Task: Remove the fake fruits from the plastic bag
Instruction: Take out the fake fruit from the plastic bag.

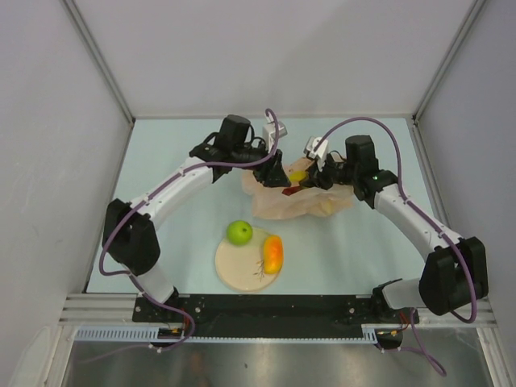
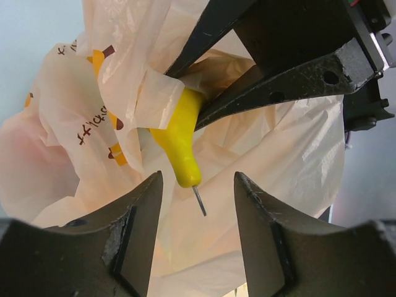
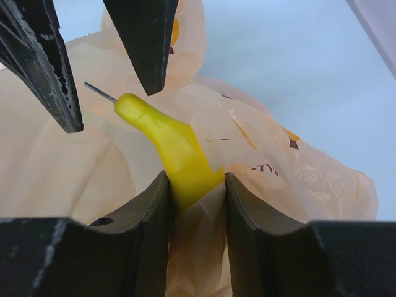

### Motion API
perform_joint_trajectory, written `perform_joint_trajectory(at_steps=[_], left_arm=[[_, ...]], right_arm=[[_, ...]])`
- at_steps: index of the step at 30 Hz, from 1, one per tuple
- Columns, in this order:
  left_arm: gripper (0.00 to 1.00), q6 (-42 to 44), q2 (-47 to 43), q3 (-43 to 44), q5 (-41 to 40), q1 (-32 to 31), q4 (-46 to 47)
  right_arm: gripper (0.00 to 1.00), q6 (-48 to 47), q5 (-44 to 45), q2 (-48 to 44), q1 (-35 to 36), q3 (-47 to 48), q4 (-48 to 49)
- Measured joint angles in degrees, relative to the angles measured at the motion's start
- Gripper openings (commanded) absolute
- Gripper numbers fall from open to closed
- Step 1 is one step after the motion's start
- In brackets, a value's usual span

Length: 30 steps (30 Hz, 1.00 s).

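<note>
While the pear (image 3: 176, 145) stands half out of the bag (image 3: 309, 179), I log the step as extraction, one fruit in hand.

- Right claw (image 3: 197, 185): nearly closed, pinching the pear's thick end. A fold of bag film appears caught in the grip with it.
- Left claw (image 2: 198, 185): spread wide and holding nothing. Its tips sit either side of the pear's stem end, not touching.
- Next move, my judgement: either the left claw pins the bag while the right lifts, or it closes on the stem end to take the fruit over.
- Obstacles: film wrapped round the pear just ahead of the right claw; the two claws are very near each other.
- Elsewhere on the bench (image 1: 387, 242): a plate (image 1: 238, 274) well behind both claws, toward the arm bases. It carries a mango (image 1: 273, 253), with an apple (image 1: 239, 233) at its rim.
- A dark red piece (image 1: 292, 192) shows beneath the claws; I cannot identify it.
</note>
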Motion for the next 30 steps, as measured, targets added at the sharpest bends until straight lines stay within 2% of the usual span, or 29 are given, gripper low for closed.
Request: perform_joint_trajectory(at_steps=[7,9,11,12,13,15,16,17,21,25,30], left_arm=[[0.44,-1.79,1.92,-0.20,-0.13,-1.36,1.16],[0.33,-2.03,3.21,-0.17,-0.15,-1.64,1.49],[0.22,-2.89,4.13,-0.17,0.46,-1.68,1.46],[0.05,-3.19,4.52,-0.09,1.09,-1.70,1.44],[0.00,-3.34,4.81,0.02,0.92,-1.90,1.33],[0.00,-3.23,5.44,0.44,0.33,-1.99,1.03],[0.00,-3.23,5.62,0.74,0.24,-1.79,0.94],[0.00,-3.23,5.68,1.11,0.13,-1.51,0.72],[0.00,-3.28,5.03,4.04,-0.13,0.85,0.31],[0.00,-3.26,0.90,5.51,0.09,6.10,0.31],[0.00,-1.01,-8.63,4.83,6.93,12.48,-5.90]], right_arm=[[0.27,-0.26,-0.35,-0.72,0.24,0.00,-0.42],[0.29,-0.70,-0.72,-1.46,0.39,0.00,-0.87],[0.41,-1.64,-0.20,-1.86,0.57,0.00,-1.55],[0.48,-2.03,0.33,-1.86,0.57,0.00,-2.19],[0.62,-2.38,0.61,-1.86,0.57,0.00,-2.82],[0.74,-2.40,0.48,-1.90,0.68,-0.02,-3.67],[0.96,-2.69,0.72,-1.90,0.81,-0.02,-3.87],[1.00,-2.29,0.94,-1.84,0.87,-0.02,-4.09],[1.00,-1.51,1.70,-0.83,-2.10,-0.02,-4.35],[1.00,-1.44,3.82,0.83,-5.25,-0.02,-4.37],[1.00,-1.57,9.33,3.96,-6.34,0.02,-4.39]])
